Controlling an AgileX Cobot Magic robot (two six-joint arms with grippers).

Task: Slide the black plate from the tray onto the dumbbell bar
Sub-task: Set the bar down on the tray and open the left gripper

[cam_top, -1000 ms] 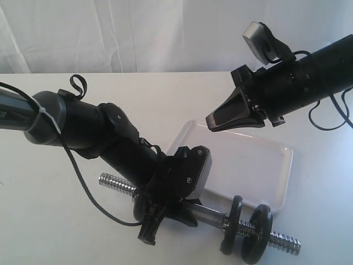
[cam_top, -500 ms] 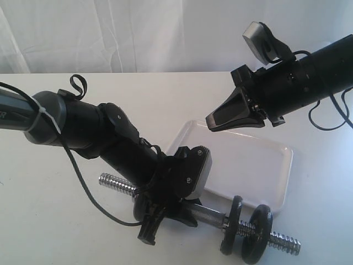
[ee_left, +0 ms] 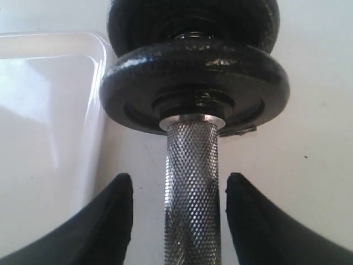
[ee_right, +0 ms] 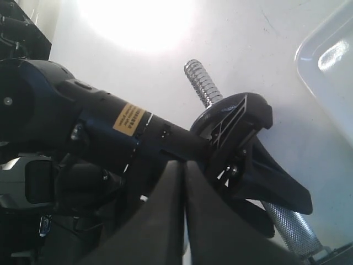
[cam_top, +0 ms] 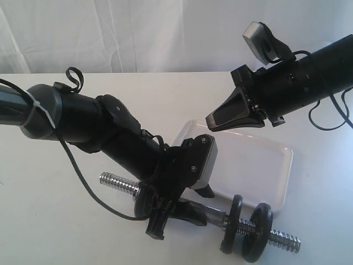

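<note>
Straddling the bar [ee_left: 192, 221] without touching it, the left gripper [ee_left: 179, 176] stood open, one finger [ee_left: 113, 221] on each side of the knurled grip. Straight ahead of its tips, along the bar's long axis, sat the inner disc [ee_left: 193, 83], seated against the shoulder where the knurling ended. Behind that disc, farther out toward the threaded end, was the plate [cam_top: 259, 234] — already on the bar, upright, with a short stretch of rod showing between the two. Off to one side of the gripper lay the tray [cam_top: 253, 165], with nothing on it. Farthest off, the right gripper [cam_top: 209, 121] hung above the tray with its fingers pressed together and nothing between them.

The coming move probably turned on that axis: the plate could only travel along the bar, and the inner disc stood between it and the left gripper. The right gripper, though farther, looked to have the free approach from the threaded end — if the plate still needed seating.

Against the frame a second earlier, the left gripper had risen and shifted a little toward the discs. The bar, discs, tray and right gripper looked to be where they had been.
</note>
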